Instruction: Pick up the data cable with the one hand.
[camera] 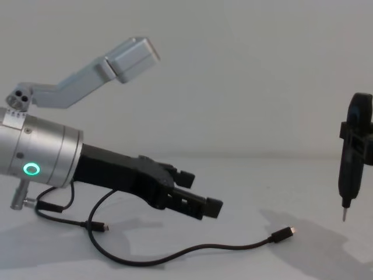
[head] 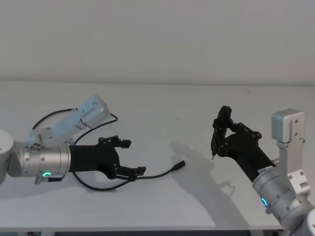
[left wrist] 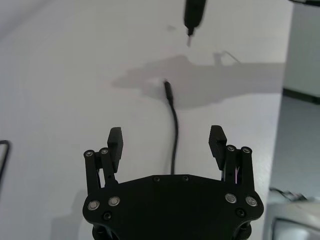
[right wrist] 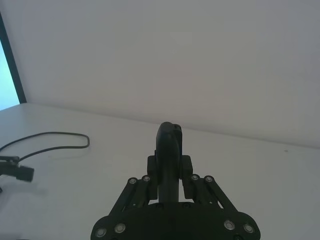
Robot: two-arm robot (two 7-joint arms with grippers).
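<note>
Nearest the front edge, the black angular two-finger left gripper hovers low over the white table, wide open and empty. The long thin black data cable lies slack beneath it, plug just beyond. It looks light and floppy, so I'd pinch the straight run between the tips. Further out, the right gripper is clamped on a slim black pointed tool.

The left arm reaches forward, low and nearly level, with a green ring glowing on its silver wrist. The left gripper has its fingers spread wide. The right arm angles upward, the right gripper clamped round a slim black tool.
</note>
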